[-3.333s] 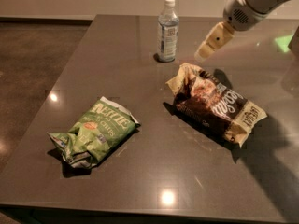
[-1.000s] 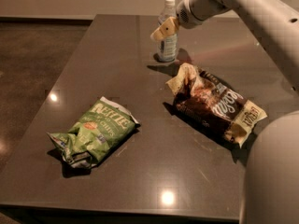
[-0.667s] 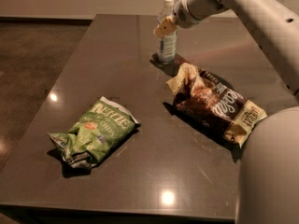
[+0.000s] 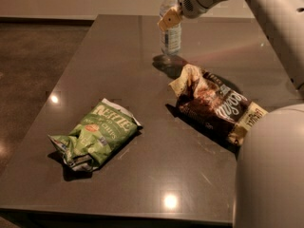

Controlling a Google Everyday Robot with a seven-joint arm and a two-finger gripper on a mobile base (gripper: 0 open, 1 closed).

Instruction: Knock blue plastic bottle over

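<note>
The blue plastic bottle (image 4: pixel 172 41) is small and clear with a white cap and a label. It is held just above the far middle of the dark table (image 4: pixel 142 175). My gripper (image 4: pixel 169 19) reaches in from the upper right on a white arm. It grips the bottle's upper half, in front of it, just below the shoulder. The gripper covers part of the bottle's upper body.
A brown snack bag (image 4: pixel 218 103) lies just in front of and to the right of the bottle. A green chip bag (image 4: pixel 95 134) lies nearer, at the left. The robot's white body (image 4: pixel 270 175) fills the lower right. The table's left edge drops to a dark floor.
The gripper has moved from the right of the bottle leftwards to its upper part and now grips it and has lifted the bottle. The bottle is still upright, but off the table. The bags have not moved.
</note>
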